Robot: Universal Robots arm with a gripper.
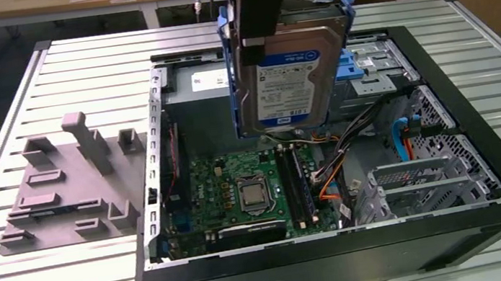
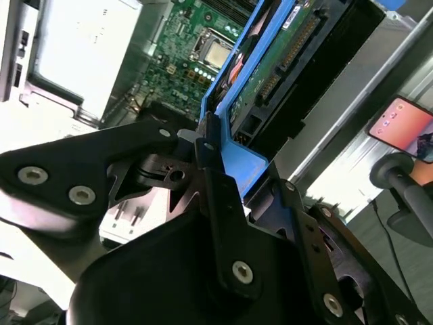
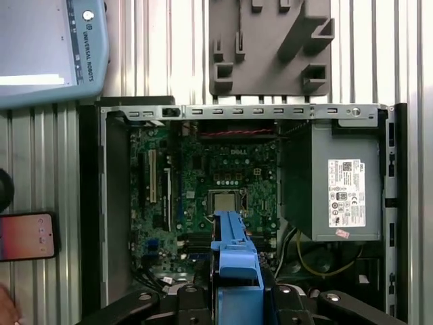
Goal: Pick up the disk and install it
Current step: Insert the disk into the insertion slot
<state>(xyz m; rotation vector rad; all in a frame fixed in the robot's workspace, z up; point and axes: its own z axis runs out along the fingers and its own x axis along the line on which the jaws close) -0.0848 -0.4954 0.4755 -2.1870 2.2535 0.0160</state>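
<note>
While the disk hangs upright over the open computer case, the jaws clamp its blue-framed top edge.

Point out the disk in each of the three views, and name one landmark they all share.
Exterior view: the disk hangs upright in the claw above the open case, label facing the camera.
First wrist view: the disk shows end-on by its blue carrier, in front of the motherboard.
Second wrist view: the disk shows edge-on, circuit-board side visible.
Shared landmark: the processor socket.
</note>
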